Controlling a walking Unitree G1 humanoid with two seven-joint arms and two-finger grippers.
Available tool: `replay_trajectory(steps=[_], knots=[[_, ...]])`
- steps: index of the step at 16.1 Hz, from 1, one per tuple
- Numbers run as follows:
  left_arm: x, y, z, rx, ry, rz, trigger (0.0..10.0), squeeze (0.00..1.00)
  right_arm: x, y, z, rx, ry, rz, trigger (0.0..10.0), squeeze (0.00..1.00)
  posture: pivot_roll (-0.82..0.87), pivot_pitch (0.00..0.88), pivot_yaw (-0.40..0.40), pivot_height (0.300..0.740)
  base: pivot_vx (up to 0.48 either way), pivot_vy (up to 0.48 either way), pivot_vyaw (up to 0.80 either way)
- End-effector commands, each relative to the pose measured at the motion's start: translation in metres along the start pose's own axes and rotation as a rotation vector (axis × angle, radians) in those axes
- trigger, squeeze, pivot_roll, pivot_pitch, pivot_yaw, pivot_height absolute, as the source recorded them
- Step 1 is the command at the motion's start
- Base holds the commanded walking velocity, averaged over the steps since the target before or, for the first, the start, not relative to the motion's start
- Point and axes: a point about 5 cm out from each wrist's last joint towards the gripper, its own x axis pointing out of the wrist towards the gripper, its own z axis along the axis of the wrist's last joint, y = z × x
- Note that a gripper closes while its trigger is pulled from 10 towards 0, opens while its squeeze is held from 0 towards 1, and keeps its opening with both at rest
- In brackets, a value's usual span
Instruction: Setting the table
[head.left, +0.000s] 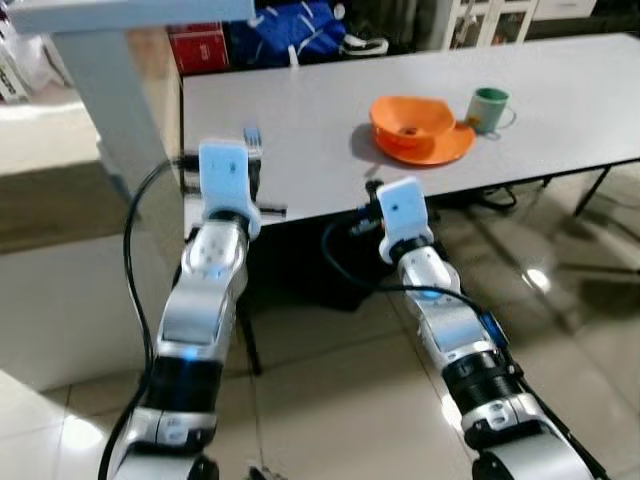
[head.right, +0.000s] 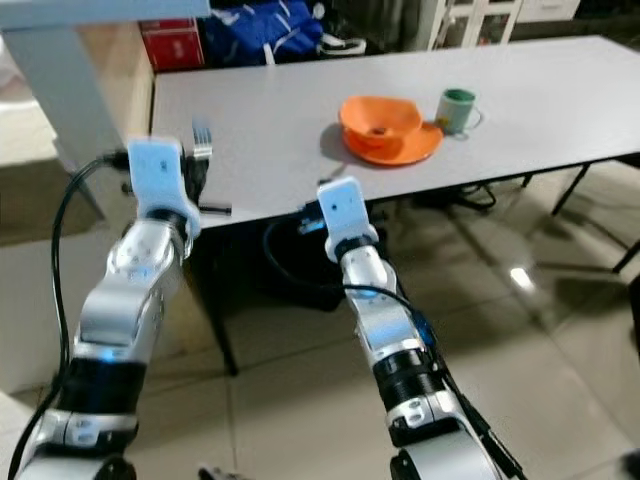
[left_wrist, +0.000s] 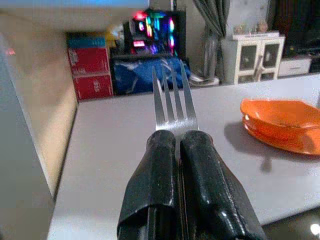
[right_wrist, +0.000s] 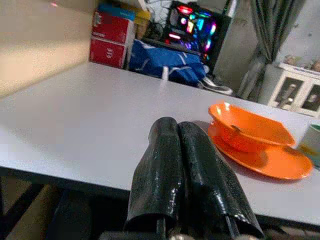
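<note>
An orange bowl (head.left: 409, 120) is stacked on an orange plate (head.left: 438, 148) beside a green mug (head.left: 489, 108); a fork (left_wrist: 172, 106) is clamped by the left gripper (left_wrist: 175, 142), while the right gripper (right_wrist: 172, 132) is closed empty.

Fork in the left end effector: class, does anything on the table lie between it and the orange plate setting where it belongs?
Nothing visible does. The left end effector holds the fork over the table near its edge, and bare tabletop runs from there to the orange plate with its bowl and the green mug.
</note>
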Motion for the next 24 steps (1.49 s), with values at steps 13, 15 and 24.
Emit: replay_trajectory(steps=[13,15,24], knots=[[0.02,-0.013,0.01,0.006,-0.037,-0.046,0.0,0.0,-0.003,0.001,0.002,-0.007,0.0,-0.011,10.0,0.0,-0.05,0.005,0.079,0.727,0.337,-0.338,0.0],[0.021,-0.013,0.009,0.005,-0.035,-0.048,0.0,0.0,-0.004,0.0,0.002,-0.006,0.002,-0.014,10.0,0.0,-0.06,0.006,0.081,0.727,0.354,-0.319,0.0],[0.026,-0.011,0.012,-0.011,-0.056,-0.044,0.0,0.0,-0.006,0.0,0.0,-0.011,0.015,-0.014,10.0,0.0,-0.06,0.011,0.082,0.727,0.204,-0.125,0.0]])
